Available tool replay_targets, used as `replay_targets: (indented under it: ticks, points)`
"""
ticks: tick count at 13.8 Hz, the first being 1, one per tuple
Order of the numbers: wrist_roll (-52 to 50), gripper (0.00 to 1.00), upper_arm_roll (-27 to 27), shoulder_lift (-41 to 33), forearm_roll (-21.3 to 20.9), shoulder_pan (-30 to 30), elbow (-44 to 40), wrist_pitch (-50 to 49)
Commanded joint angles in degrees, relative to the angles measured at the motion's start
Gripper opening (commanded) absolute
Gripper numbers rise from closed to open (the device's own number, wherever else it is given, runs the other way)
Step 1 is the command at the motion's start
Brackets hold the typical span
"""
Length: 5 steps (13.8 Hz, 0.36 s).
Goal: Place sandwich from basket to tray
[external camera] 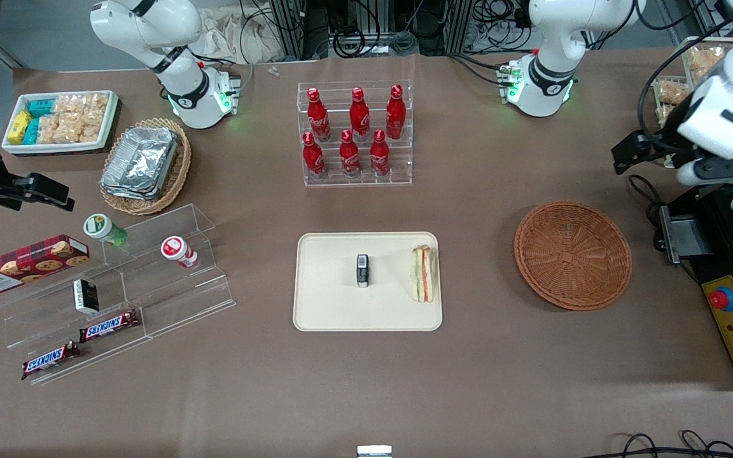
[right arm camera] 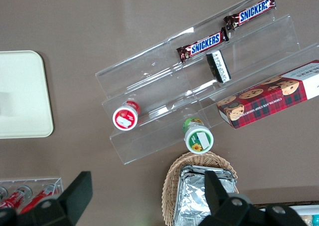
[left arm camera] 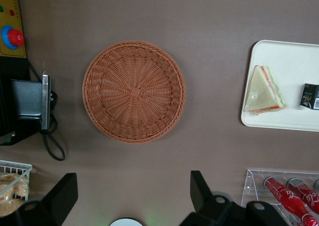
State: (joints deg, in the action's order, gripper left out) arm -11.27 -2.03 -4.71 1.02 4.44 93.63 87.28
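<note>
A brown bench (external camera: pixel 468 394) fills the front view. In the upper centre of the frame a clear rack (external camera: pixel 357 175) holds six red bottles (external camera: pixel 359 114) upright in two rows. Toward the parked arm's end, the upper part shows a white bin of snack packets (external camera: pixel 61 121) beside a tan wicker basket of foil containers (external camera: pixel 145 164). Lower in the frame there, a clear stepped shelf (external camera: pixel 169 296) carries a green-lidded jar (external camera: pixel 104 229), a red-lidded jar (external camera: pixel 179 250), a cookie box (external camera: pixel 23 264), a small black pack (external camera: pixel 86 296) and two Snickers bars (external camera: pixel 109 326). A small dark packet (external camera: pixel 363 270) lies at mid-frame. A yellow panel with a red button (external camera: pixel 723 299) sits at the working arm's end.
</note>
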Motion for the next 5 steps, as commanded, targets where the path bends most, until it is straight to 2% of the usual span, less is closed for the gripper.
replay_targets:
  ticks: [1,5]
  points:
    - [0.28,1.0,0.28,0.04,0.91,0.75,-0.28,0.26]
    - [-0.24,1.0,0.19,2.51,0.65,0.75,-4.77,-0.18]
